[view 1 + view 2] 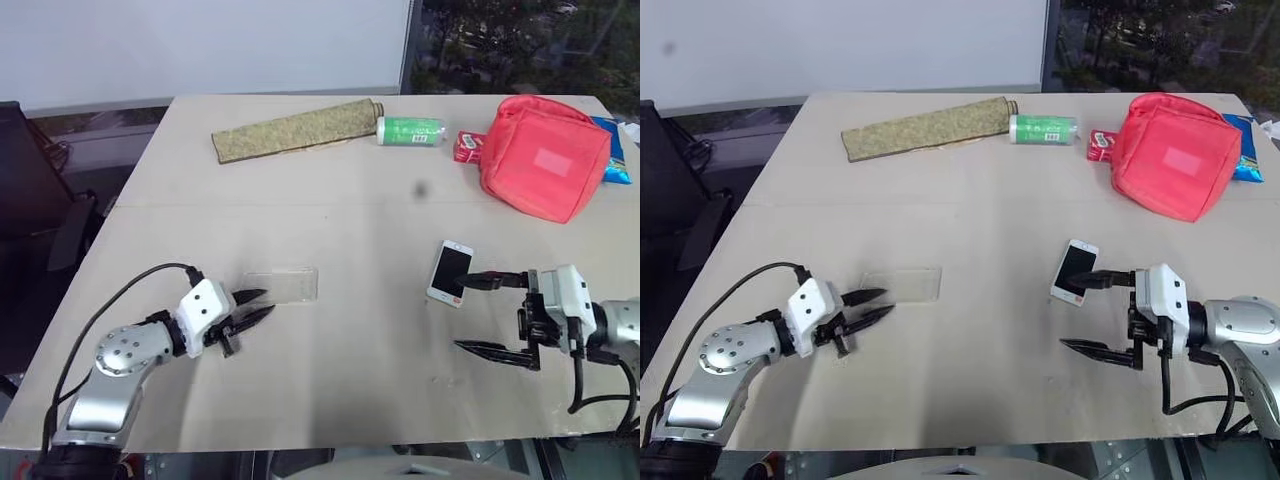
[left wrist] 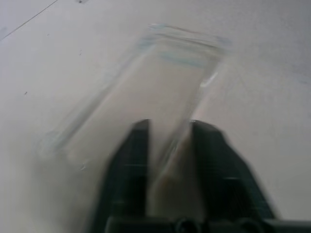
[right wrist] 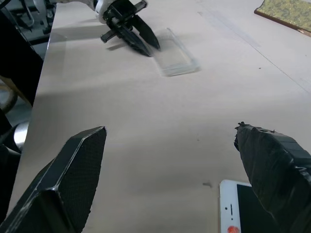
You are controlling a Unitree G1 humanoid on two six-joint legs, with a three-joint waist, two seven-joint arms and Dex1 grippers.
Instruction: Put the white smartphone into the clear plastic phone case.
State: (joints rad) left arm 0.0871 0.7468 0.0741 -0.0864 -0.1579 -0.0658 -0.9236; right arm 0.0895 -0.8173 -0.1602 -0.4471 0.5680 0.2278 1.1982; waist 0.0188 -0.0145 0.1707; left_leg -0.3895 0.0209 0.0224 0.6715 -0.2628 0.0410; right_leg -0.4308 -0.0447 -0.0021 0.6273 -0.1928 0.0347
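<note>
White smartphone (image 1: 451, 272) lies flat on the tabletop (image 1: 360, 200), screen up, on the robot's right side, tilted a little off square. The right tool (image 1: 490, 316) hangs just beside it with its two black fingers spread wide; the upper fingertip reaches to the phone's near edge, though whether it touches cannot be told, and the lower finger stands well clear of the phone. In the right wrist view one finger tip sits just above the phone's top corner (image 3: 243, 208).

Well apart on the robot's left, the clear plastic phone case (image 1: 282, 284) lies flat, open side up, its rounded rim faintly visible against the tan surface. The left tool (image 1: 258, 307) points at the case's near end with its fingers drawn close together. In the left wrist view the two fingers straddle one long side wall of the case (image 2: 146, 92), one finger inside the shell and one outside; whether they actually pinch that wall cannot be told.

Along the far side of the tabletop lie a long olive fabric pouch (image 1: 296, 130), a green cylindrical packet (image 1: 411, 131), a small red-and-white box (image 1: 467, 147), a red zip bag (image 1: 545, 156), and a blue packet (image 1: 617, 160) partly behind the bag.
</note>
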